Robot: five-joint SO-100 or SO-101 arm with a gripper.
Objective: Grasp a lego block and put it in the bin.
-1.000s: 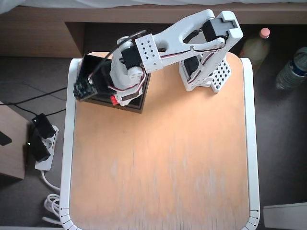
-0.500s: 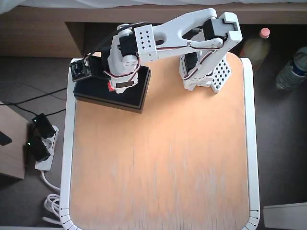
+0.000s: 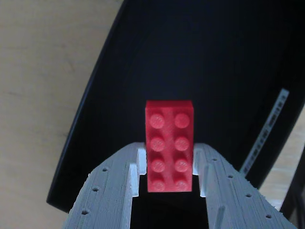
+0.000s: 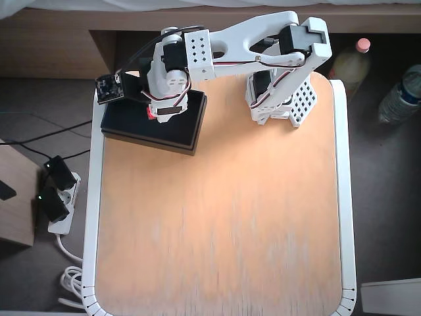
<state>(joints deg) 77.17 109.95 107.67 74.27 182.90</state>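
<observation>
Pale wooden table (image 4: 223,224), white-edged, with power strip (image 4: 56,197) and bottles (image 4: 401,92) on floor alongside. Gripper (image 3: 169,174) clenched on lego block (image 3: 169,145), studs facing wrist view, held above bin (image 3: 200,67). Bin black, at table's far left corner in overhead view (image 4: 131,128); pale strip along one rim.

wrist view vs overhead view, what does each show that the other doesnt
Only the wrist view shows the grasp closely: the lego block, studs toward the camera, clamped between the two fingers of the tool, with the pale strip on the rim of the bin behind it.

Only the overhead view shows the whole arm, the wooden table, bottles and a power strip on the floor.

Both show the red block over the black bin.
</observation>
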